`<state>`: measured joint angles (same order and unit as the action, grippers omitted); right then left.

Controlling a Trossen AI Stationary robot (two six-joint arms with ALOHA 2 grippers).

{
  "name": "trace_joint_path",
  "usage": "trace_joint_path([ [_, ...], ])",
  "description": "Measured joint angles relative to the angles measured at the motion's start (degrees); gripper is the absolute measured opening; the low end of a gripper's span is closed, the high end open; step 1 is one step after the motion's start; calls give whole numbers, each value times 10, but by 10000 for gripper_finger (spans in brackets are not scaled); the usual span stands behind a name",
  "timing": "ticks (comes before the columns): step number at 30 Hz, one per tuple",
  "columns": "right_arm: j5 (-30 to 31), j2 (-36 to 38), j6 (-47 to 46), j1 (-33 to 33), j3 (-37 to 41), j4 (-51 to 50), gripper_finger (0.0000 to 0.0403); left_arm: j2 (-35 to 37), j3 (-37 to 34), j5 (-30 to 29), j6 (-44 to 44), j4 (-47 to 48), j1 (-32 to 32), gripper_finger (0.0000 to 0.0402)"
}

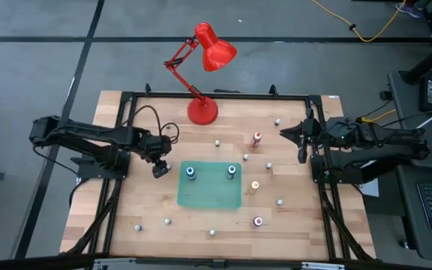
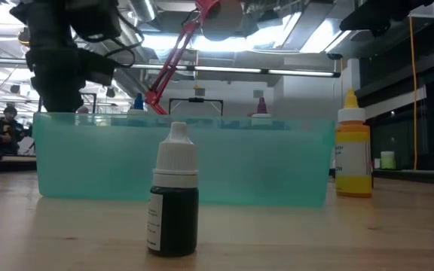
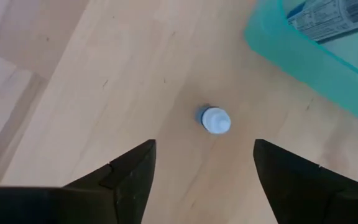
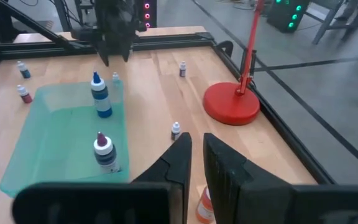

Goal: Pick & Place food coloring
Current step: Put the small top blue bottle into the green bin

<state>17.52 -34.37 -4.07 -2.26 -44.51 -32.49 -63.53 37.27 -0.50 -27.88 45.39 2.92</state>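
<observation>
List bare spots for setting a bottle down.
Free: the near half of the shallow teal plastic tray, ahead of its two dropper bottles; bare light wooden table left of the tray, between the open left gripper and the near-edge bottles. Crowded: right of the tray, small bottles scattered toward the right gripper.

Teal tray [image 1: 210,196], red lamp [image 1: 205,52], yellow-orange bottle [image 2: 352,149], pale wooden table [image 1: 126,217].

Overhead, table-level, 2 wrist cameras

Robotics lab, framed wooden table [image 1: 148,217], exposed ceiling ducts [image 2: 277,34], seated person [image 2: 7,124] at desks behind
</observation>
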Motion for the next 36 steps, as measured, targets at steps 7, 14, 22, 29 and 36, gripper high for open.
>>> trace_joint_path([
  [7,0,0,-3,0,0,0,46,-3,-41,0,0,-68,0,267],
  [14,0,0,-1,0,0,0,46,-3,-73,0,1,-112,0,267],
  [22,1,0,1,0,0,0,46,-19,-79,-14,7,-149,0,267],
  [29,8,0,1,0,0,0,46,-65,-79,-8,16,-162,0,267],
  [36,9,0,1,0,0,0,46,-69,-79,-15,16,-185,0,262],
])
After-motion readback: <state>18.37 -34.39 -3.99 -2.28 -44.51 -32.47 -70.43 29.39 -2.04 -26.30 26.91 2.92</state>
